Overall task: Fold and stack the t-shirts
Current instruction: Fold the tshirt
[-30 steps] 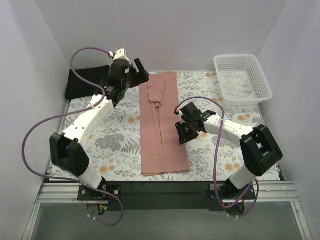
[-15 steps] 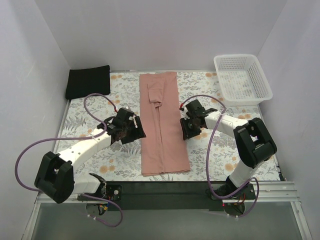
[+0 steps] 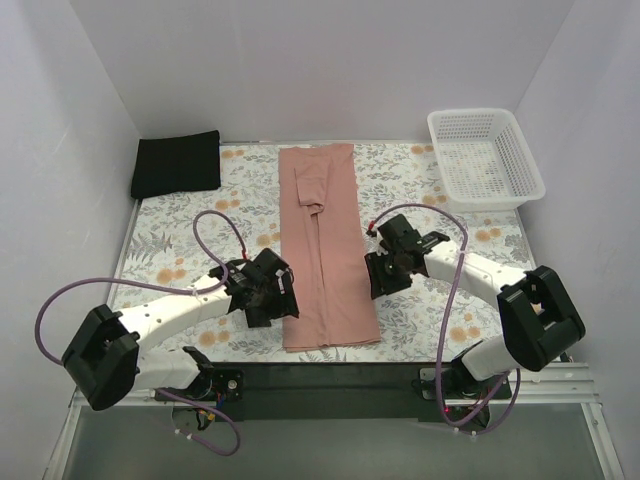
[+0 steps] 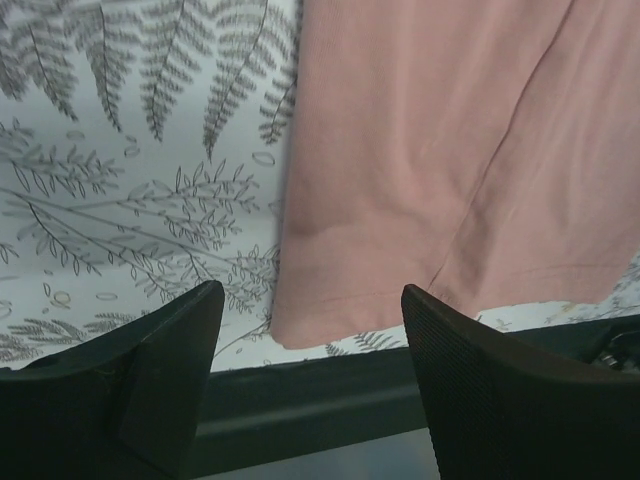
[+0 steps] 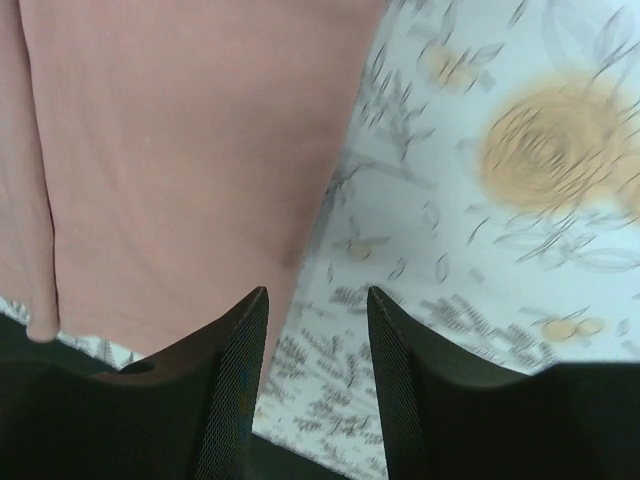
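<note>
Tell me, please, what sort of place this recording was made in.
Probably a lab robot test cell, not a home: plain white walls enclose it, the left arm and right arm are bolted down at the near edge, and a pink t-shirt lies on a floral cloth.

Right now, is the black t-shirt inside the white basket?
No, the black t-shirt lies at the far left corner, the white basket at the far right.

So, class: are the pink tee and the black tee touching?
Apart. The top view shows the black tee at the far left corner and the pink tee mid-table, with floral cloth between them.
</note>
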